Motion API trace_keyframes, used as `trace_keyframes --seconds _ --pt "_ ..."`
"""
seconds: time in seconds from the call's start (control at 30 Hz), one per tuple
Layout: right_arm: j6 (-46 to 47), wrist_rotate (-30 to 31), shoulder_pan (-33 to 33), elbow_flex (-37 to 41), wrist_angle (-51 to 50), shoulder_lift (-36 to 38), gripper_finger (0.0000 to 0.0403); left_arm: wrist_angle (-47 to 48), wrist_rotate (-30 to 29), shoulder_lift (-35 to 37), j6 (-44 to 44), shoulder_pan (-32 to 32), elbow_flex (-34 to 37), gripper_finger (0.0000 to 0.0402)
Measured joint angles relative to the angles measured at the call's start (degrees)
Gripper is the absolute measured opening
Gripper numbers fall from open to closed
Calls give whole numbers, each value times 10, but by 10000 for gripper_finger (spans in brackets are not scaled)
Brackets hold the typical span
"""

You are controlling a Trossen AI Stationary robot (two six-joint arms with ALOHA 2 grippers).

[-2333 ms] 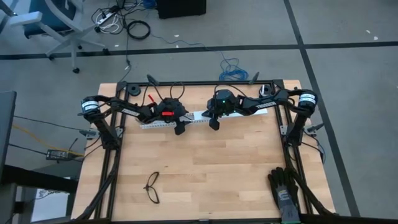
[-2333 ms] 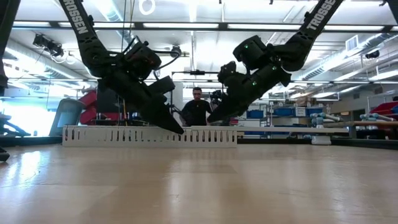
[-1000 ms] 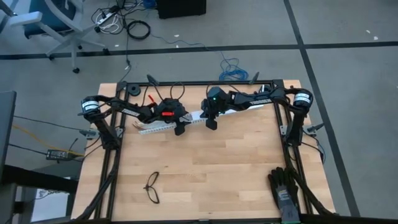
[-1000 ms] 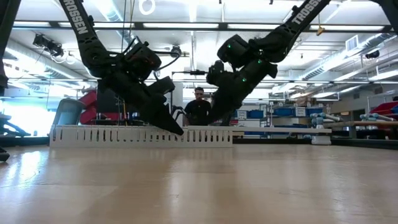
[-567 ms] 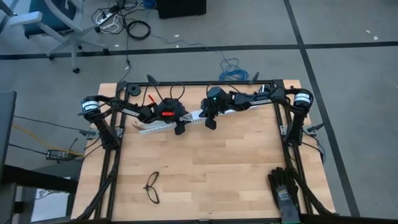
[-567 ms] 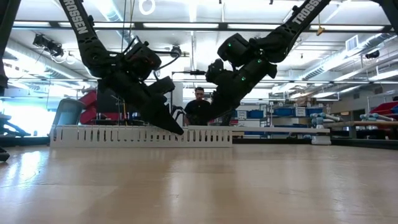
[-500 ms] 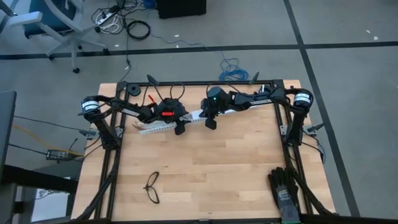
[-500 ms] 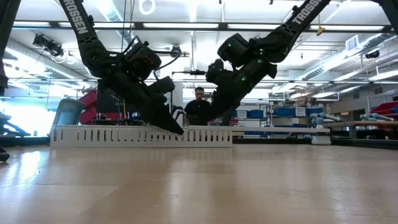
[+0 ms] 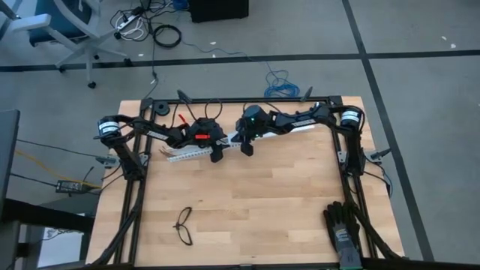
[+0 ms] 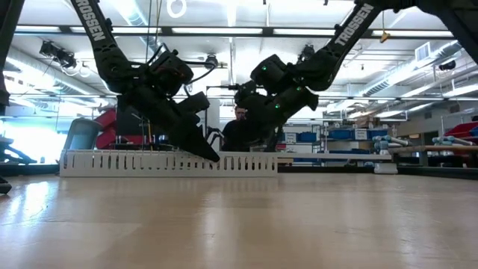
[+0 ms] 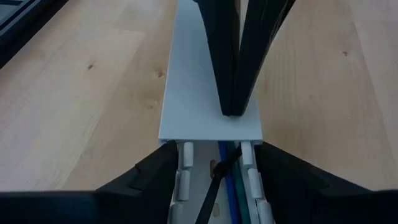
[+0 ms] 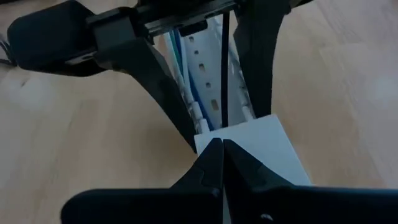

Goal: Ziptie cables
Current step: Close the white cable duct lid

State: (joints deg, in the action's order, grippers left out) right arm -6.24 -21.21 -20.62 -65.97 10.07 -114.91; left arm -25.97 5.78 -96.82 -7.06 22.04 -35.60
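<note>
A white slotted duct (image 9: 187, 152) lies near the table's far edge. In its open trough lie the cables (image 11: 234, 182), blue, green and white, and the ziptie (image 12: 225, 68), a thin black strip along them. A flat white cover (image 11: 208, 87) closes the duct's right part. My left gripper (image 9: 216, 155) straddles the open trough just left of the cover's end. My right gripper (image 9: 246, 150), shut, comes down on the cover next to it. My left gripper has the duct's two slotted side walls (image 11: 184, 163) between its fingers, one finger outside each wall, slanting down from the table's left, beside the cover's end. The duct stays flat on the table. My right gripper sets its shut fingertips (image 11: 233, 107) on the cover's top face (image 12: 261, 146), close to the cover's left end, slanting down from the table's right.
Black thin-framed glasses (image 9: 184, 226) lie near the front left of the table. A pair of black gloves (image 9: 343, 229) lies at the front right. The wide wooden middle (image 9: 255, 195) holds nothing else. A person (image 10: 240, 128) stands in the room beyond the far edge.
My right gripper has gone toward the table's left edge and down along the duct, ending close to my left gripper, its fingers shut throughout. The duct has shifted a little to the left and turned, its left end now nearer the front; the left arm has kept its place.
</note>
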Motion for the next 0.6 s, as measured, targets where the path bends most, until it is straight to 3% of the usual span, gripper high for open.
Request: trace_keyframes --seconds 0.33,0.6 --pt "-29 4 2 17 4 84 0 -4 -7 0 0 0 -1 219" --pt "-29 2 0 19 -6 94 0 -23 -7 0 -6 -5 -1 294"
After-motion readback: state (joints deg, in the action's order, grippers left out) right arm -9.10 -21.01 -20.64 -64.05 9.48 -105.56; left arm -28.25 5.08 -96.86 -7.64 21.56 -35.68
